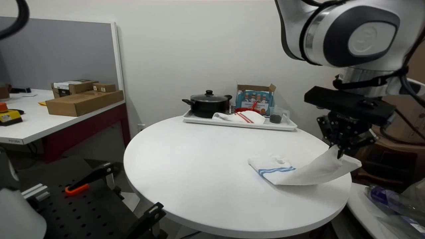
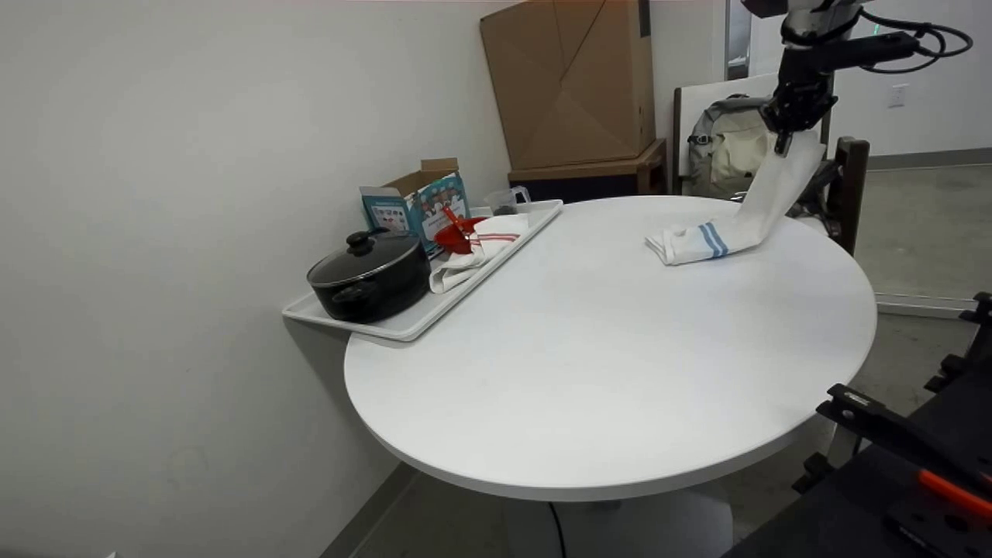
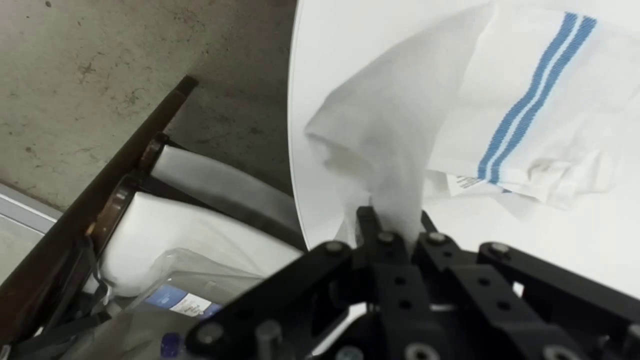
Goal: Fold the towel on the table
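While end effector grips towel near table edge | nearly closed

In an exterior view, a far tray holds a black pot at left, a red-striped cloth before a red bowl, and a clear jug at right; cardboard boxes lie on a bench further left.

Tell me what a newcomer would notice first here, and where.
Likely the gripper, pinching the blue-striped towel and holding part of it up near the edge of the round table. Next, the black lidded pot beside a red-striped cloth, on the white tray by the wall.
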